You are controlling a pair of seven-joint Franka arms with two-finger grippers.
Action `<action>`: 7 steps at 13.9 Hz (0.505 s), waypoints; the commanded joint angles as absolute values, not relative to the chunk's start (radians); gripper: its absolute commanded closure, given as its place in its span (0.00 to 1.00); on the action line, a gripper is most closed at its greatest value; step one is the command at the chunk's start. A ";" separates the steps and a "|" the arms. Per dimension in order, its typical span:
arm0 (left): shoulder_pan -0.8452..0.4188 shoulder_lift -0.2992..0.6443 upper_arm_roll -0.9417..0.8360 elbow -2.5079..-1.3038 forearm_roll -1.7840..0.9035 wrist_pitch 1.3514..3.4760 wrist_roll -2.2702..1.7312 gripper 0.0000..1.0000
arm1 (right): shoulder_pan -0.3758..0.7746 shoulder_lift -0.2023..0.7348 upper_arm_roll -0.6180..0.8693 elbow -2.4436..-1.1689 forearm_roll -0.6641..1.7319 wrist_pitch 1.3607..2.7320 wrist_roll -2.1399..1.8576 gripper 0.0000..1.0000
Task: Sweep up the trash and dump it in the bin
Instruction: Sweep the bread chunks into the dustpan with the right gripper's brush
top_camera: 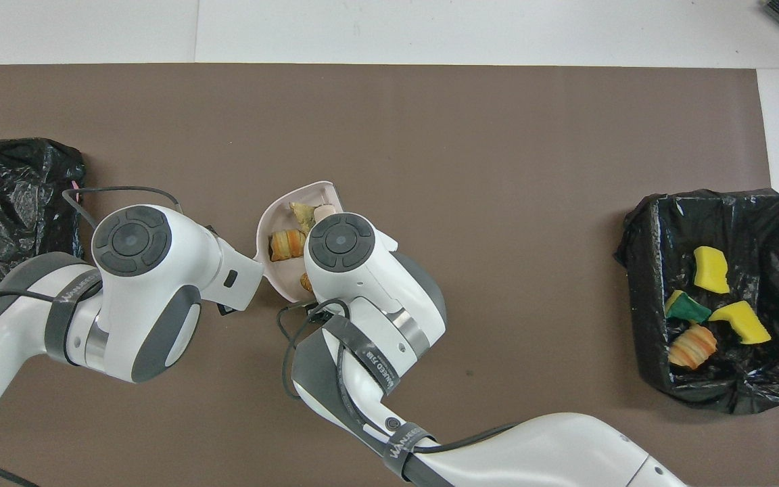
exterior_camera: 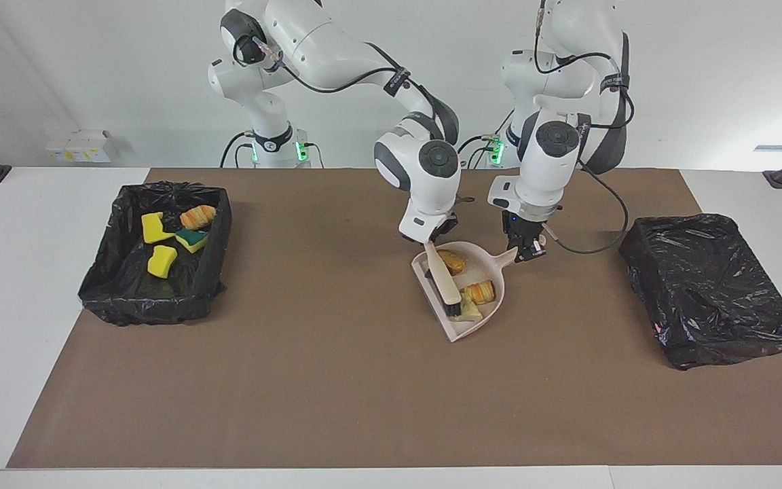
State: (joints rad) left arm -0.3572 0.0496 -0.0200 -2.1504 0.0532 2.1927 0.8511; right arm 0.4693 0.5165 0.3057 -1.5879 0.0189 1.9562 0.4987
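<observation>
1. Left jaws shut on dustpan handle, pan resting on mat, open edge down.
2. Right jaws shut on brush, bristles inside pan, sweeping 3 trash bits further in.
3. Other 4 bits already in open bin at right arm's end; lift & dump likely next.

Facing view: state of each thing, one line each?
dustpan: on the mat, three trash chunks inside.
brush: in the dustpan, tilted.
right gripper: shut on brush.
left gripper: shut on dustpan handle.
open bin: holds four chunks.
second bin: contents hidden.
</observation>
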 commanded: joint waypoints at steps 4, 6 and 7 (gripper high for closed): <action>-0.339 0.032 -0.020 -2.154 0.040 2.201 0.788 1.00 | 0.394 0.440 0.330 -1.566 0.023 1.795 0.514 1.00; -0.334 0.031 -0.020 -2.154 0.026 2.201 0.788 1.00 | 0.370 0.387 0.328 -1.568 0.028 1.743 0.511 1.00; -0.322 0.029 -0.020 -2.154 -0.001 2.201 0.788 1.00 | 0.361 0.355 0.328 -1.574 0.031 1.709 0.509 1.00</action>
State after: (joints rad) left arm -0.3441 0.0496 -0.0172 -2.1478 0.0363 2.1939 0.7942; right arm 0.3881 0.4215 0.3125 -1.5583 0.0202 1.7618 0.5040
